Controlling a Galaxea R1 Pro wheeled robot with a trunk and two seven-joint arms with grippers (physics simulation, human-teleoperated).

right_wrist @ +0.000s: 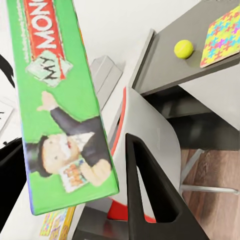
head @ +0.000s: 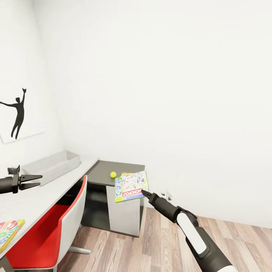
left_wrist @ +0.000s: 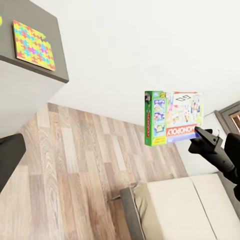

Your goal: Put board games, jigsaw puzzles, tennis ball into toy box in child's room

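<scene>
Right gripper (head: 143,193) holds a board game (head: 131,186) in the air; tennis ball (head: 113,174) just left of it on the table (head: 124,167), toy box (head: 53,165) farther left, near the left gripper (head: 32,180).

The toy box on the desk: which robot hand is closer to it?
Left. The left gripper hovers open just beside the toy box, while the right gripper holds the Monopoly box past the desk's far end.

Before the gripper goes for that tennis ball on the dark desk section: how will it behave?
The tennis ball is round and sits free on the flat dark desk section, so a nudge would probably send it rolling. It lies near the jigsaw puzzle, which might stop it on that side. Probably light.
</scene>
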